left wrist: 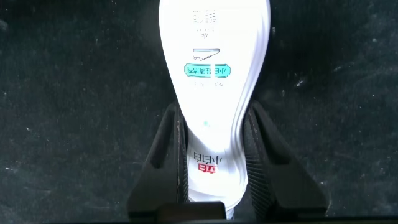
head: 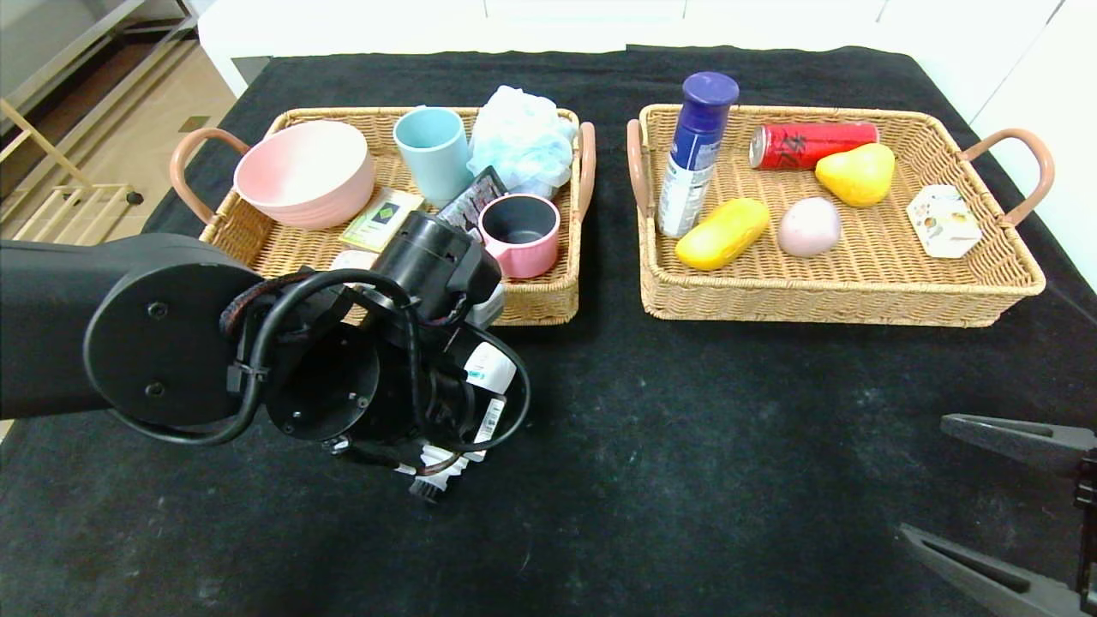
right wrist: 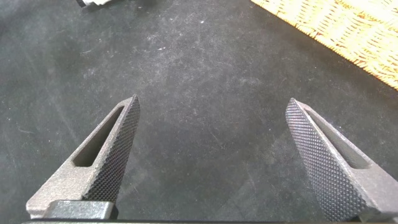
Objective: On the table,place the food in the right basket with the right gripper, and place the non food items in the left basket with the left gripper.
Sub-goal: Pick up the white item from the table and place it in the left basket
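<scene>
1. Head view: your left gripper (head: 433, 480) is low over the counter (head: 686, 446), in front of the left basket (head: 531, 300); the white brush-tipped bottle (head: 488, 368) lies under it.
2. Left wrist view: your fingers (left wrist: 171, 155) pinch the bottle's narrow neck from both sides.
3. Right wrist view: your right gripper (right wrist: 214, 155) hovers with fingers spread wide, holding nothing, near the right basket (right wrist: 336, 25).

Head camera high, looking down over table (head: 686, 446) (black cloth), wrist cameras close above same cloth
</scene>
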{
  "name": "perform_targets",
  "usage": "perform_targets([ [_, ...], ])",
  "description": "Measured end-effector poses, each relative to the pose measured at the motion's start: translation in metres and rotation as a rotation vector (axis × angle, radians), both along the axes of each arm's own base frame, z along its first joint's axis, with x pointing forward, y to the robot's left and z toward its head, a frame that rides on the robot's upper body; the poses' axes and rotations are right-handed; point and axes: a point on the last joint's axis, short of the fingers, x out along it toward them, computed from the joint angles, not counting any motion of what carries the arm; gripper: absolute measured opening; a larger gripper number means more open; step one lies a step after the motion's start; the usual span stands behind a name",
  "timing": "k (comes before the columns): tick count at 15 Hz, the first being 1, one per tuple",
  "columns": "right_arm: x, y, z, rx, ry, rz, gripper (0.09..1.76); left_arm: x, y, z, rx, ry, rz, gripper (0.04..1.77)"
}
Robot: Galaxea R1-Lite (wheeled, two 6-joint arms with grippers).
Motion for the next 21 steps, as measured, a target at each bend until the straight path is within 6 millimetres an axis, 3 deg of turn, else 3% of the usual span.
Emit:
perform_targets([
  [11, 0.001, 0.002, -0.003, -0.005, 0.013, 0.012, 1.71, -0.005, 0.003, -0.002, 0.008, 0.014, -0.002, 0.59],
  [21, 0.001, 0.002, -0.004, -0.006, 0.017, 0.013, 1.71, -0.044, 0.042, 0.049, -0.118, -0.121, 0.046, 0.59],
])
